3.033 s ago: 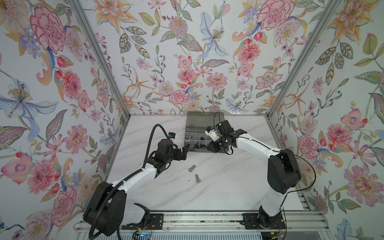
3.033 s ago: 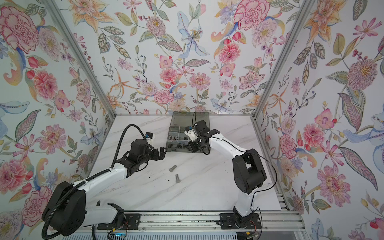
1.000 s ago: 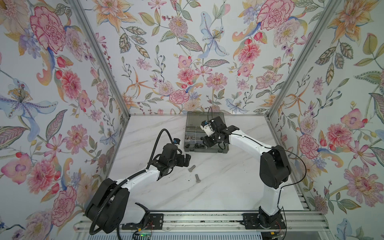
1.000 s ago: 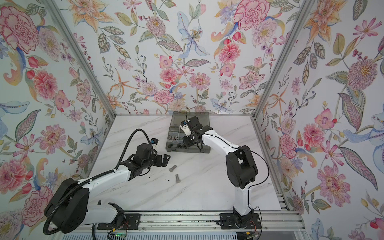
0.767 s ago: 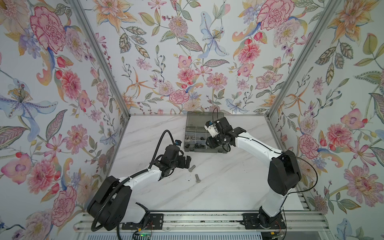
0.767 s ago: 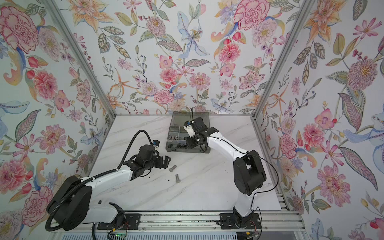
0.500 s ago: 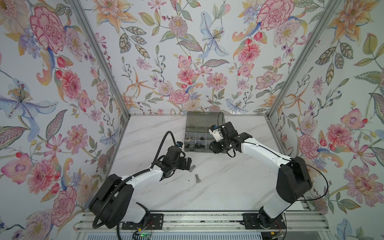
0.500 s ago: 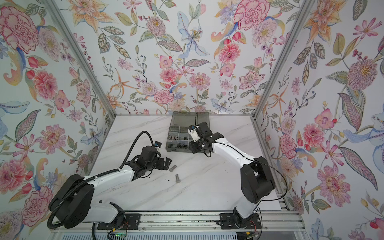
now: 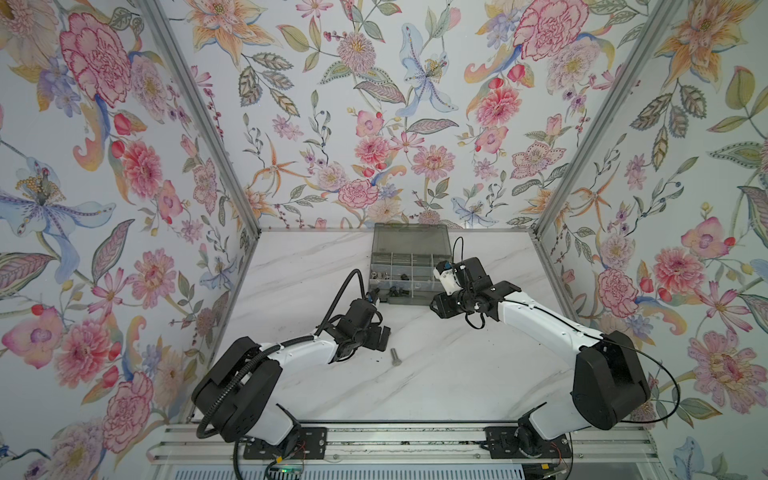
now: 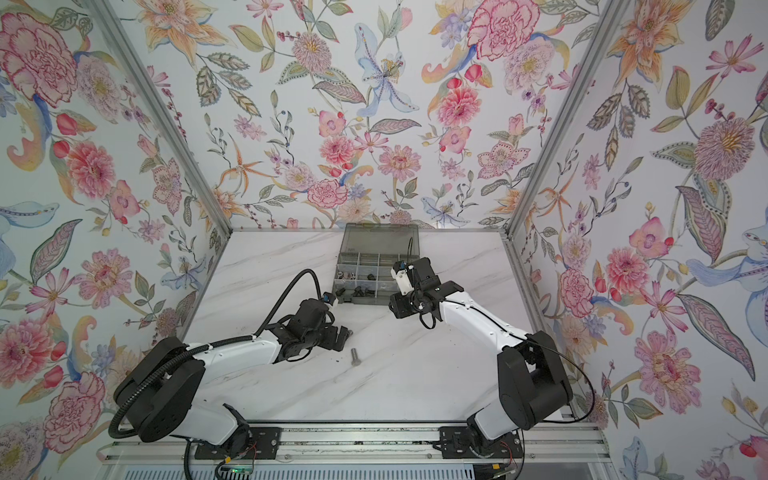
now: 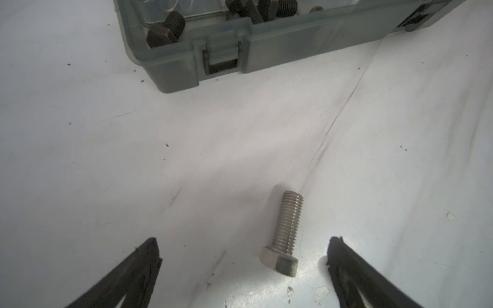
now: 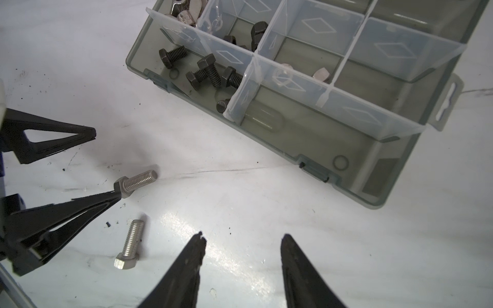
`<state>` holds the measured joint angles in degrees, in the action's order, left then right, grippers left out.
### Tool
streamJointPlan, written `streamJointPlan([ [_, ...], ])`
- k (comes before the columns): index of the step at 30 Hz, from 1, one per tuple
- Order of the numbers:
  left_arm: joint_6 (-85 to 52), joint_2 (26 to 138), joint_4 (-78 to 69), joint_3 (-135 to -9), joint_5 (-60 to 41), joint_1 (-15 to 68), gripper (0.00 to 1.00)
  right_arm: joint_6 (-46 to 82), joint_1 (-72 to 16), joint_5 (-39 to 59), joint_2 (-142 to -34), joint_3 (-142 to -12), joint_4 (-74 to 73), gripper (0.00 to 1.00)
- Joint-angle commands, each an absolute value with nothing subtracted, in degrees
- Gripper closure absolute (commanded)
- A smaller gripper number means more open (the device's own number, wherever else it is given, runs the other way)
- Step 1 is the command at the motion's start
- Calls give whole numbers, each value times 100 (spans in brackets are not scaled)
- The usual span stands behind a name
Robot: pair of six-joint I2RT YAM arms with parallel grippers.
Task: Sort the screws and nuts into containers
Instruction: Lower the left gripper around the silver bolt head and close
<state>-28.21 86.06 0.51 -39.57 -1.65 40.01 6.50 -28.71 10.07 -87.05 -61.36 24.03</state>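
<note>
Top views: 1 organizer box (image 9: pixel 411 239), lid up, at far edge of table (image 9: pixel 457 374). 1 silver hex bolt (image 9: pixel 395 357) lies loose beside left gripper (image 9: pixel 380 332). Right gripper (image 10: pixel 395 305) hangs by box's front wall.

Left wrist: left gripper jaws wide apart, straddling 1 nearer-box silver bolt (image 11: pixel 286 234), unclamped; threaded shank, head close to one finger.

Right wrist: 2 silver bolts on table, approx 5 black bolts (image 12: pixel 205 69) in box's corner cell. Right gripper (image 12: pixel 242 240) fingers apart, empty.
</note>
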Motion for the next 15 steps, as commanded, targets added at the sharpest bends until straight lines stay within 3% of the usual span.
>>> streamJointPlan([
  [1, -2715, 8774, 321, -4213, 139, 4171, 1, 754, -2791, 1031, -8552, -6012, 2285, 50],
  [8, -2728, 8904, 425, -4316, 290, 4284, 2, 791, -2727, 1038, -8547, -5950, 2285, 50],
  [15, -2786, 8906, 506, -4300, 307, 4307, 15, 835, -2702, 1035, -8552, -5898, 2265, 50],
])
